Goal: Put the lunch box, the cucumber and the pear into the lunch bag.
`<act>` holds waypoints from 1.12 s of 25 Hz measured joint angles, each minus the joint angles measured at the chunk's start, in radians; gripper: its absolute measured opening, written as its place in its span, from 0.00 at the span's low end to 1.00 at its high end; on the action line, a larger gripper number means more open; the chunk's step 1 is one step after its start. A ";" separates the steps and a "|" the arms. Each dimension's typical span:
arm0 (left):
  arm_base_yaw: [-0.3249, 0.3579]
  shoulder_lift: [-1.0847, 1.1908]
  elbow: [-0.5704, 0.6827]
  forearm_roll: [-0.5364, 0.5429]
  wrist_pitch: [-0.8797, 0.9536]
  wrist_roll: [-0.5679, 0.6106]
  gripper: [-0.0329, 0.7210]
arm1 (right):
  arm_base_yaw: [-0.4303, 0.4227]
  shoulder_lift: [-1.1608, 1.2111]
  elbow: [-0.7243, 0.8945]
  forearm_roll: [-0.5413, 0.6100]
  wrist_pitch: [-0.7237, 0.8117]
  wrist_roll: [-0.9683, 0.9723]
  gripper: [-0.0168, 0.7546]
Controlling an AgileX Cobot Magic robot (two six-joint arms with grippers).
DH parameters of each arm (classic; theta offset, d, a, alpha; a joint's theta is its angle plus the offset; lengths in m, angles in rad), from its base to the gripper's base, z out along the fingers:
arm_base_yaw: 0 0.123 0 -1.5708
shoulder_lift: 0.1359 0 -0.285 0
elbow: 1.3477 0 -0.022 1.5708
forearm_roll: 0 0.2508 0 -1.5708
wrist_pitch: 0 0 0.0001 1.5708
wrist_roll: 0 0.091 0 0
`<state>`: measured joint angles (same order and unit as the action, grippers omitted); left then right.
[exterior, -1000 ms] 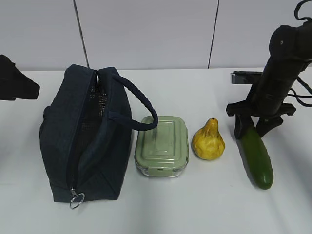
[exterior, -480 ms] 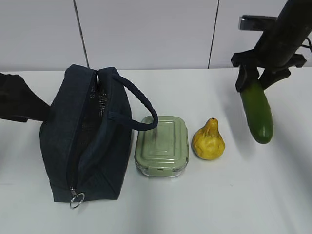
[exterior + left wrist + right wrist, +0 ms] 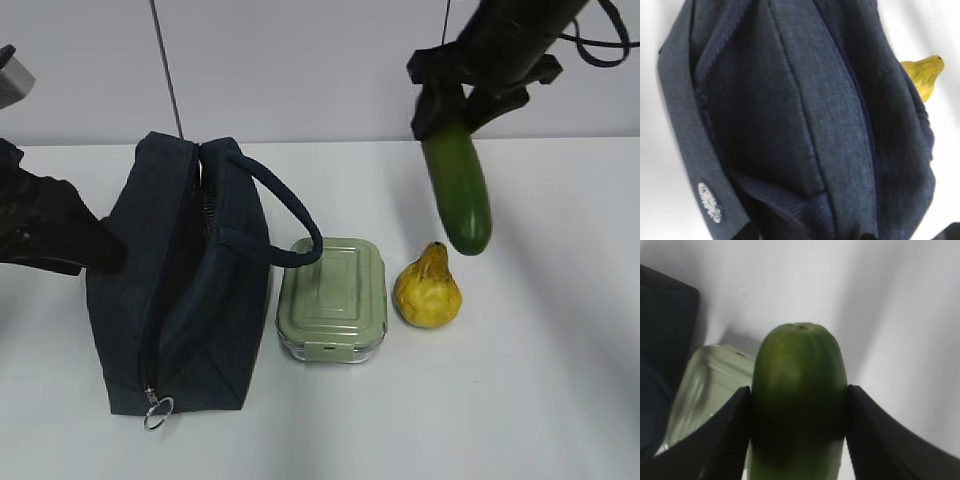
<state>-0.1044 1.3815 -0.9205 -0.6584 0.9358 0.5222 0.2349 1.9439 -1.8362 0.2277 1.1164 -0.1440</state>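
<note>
Right gripper gripping cucumber (hanging), above pear

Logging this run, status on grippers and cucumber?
Right gripper shut on cucumber, airborne. Left gripper state unclear, at lunch bag. Path to bag looks clear.

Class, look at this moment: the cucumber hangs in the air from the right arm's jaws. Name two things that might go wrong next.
1. The right gripper holds the cucumber only near its top end, so the smooth, long body hanging down might swing or slip out.
2. The lunch bag shows only a narrow slit at its top, and the left gripper sits low at its side; the cucumber could catch on the strap handle.
</note>
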 joint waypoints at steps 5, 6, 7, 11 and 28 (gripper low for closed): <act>0.000 0.000 0.000 -0.032 0.027 0.026 0.52 | 0.091 0.000 -0.039 0.016 -0.031 -0.002 0.55; 0.000 0.000 0.000 -0.033 0.027 0.027 0.52 | 0.104 0.000 -0.046 0.027 -0.036 -0.002 0.55; 0.000 0.001 0.000 -0.034 0.027 0.027 0.50 | 0.113 0.000 -0.048 0.042 -0.040 -0.002 0.55; 0.000 0.001 0.000 -0.036 0.024 0.042 0.24 | 0.139 0.000 -0.067 0.110 -0.074 -0.004 0.55; 0.000 0.001 0.000 -0.036 0.020 0.058 0.05 | 0.279 0.002 -0.075 0.562 -0.404 -0.388 0.55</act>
<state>-0.1044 1.3827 -0.9205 -0.6947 0.9557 0.5806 0.5143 1.9463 -1.9115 0.7898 0.7124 -0.5318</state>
